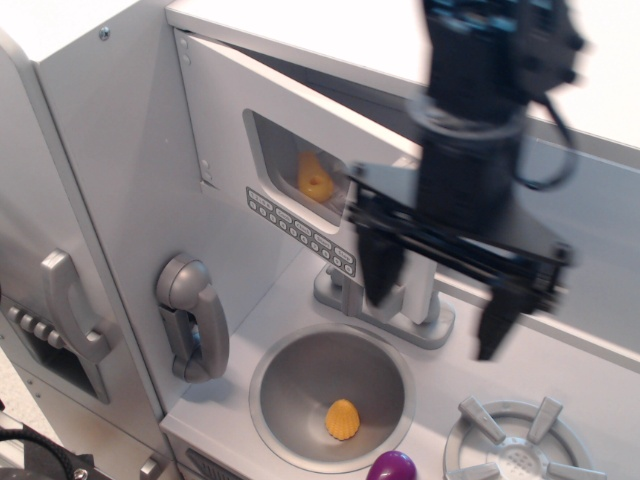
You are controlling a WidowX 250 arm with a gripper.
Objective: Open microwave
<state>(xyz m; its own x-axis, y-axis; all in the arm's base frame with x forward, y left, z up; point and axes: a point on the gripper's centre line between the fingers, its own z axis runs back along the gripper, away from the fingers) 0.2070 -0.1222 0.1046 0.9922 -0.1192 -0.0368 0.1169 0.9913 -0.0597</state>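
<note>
My black two-fingered tool [440,310] hung blurred with its fingers spread wide, holding nothing, in front of the grey toy faucet [395,305]. It touched neither door nor handle. Behind it to the left, the silver-grey microwave door with dark rounded window and button row [265,150] stood swung out on its left hinge, leaving a gap along its right edge. I judged the opening largely achieved. An orange object [315,178] showed through the window; another [342,419] lay in the round metal sink [275,385].
</note>
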